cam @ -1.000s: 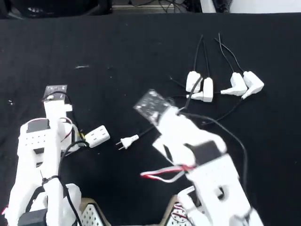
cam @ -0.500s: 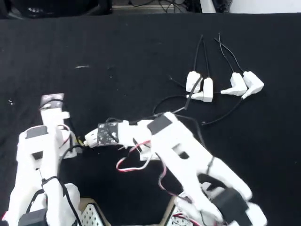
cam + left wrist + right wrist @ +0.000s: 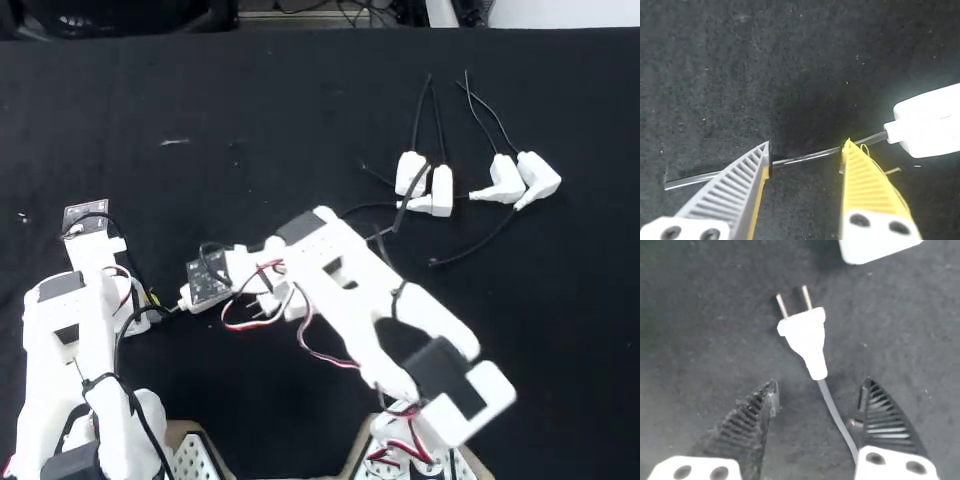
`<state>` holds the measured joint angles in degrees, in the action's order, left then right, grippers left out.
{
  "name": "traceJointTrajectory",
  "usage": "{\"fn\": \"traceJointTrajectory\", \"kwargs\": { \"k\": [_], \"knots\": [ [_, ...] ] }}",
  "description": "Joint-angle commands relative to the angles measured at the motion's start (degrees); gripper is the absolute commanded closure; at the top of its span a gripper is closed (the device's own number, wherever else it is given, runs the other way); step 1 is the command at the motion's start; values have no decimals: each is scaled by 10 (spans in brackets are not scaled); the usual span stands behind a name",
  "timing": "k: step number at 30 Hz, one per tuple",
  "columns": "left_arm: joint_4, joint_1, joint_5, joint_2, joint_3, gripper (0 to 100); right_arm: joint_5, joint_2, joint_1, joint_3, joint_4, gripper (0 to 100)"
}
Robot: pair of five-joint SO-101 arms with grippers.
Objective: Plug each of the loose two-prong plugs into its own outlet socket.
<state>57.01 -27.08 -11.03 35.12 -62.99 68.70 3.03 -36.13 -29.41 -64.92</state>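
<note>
Right gripper (image 3: 819, 384), spread wide, points down astride the cord (image 3: 836, 417) behind the plug (image 3: 802, 335).

light even, from overhead. black cloth (image 3: 300, 100) swallows it, hardly any shadow in high view. right arm (image 3: 350, 290) bright white, near washed out. left wrist view: dark shadow patch on cloth past cable (image 3: 805, 156), socket block (image 3: 930, 125) glaring white. right wrist view: plug (image 3: 805, 337) softly lit, faint shadow hugging it.
</note>
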Motion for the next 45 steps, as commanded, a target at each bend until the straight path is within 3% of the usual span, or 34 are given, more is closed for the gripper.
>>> {"fn": "traceJointTrajectory", "kwargs": {
  "k": [1,10,15,19,28,31,37,45],
  "knots": [
    [-6,-5,2,14,4,769,4,22,-23,40,10,755],
    [-5,-5,2,14,4,769,-76,57,-29,46,60,773],
    [-4,-5,0,14,4,769,-80,58,-29,43,60,993],
    [-4,-5,-1,14,3,769,-106,44,-26,37,56,988],
    [-4,-4,-2,14,2,769,-333,-16,-27,-18,86,987],
    [-4,-4,-2,14,3,769,-333,14,-28,-37,107,969],
    [-5,-4,-2,14,3,769,-336,50,-45,-20,92,737],
    [-5,-4,-2,14,2,769,-338,54,-55,16,103,783]
  ]
}}
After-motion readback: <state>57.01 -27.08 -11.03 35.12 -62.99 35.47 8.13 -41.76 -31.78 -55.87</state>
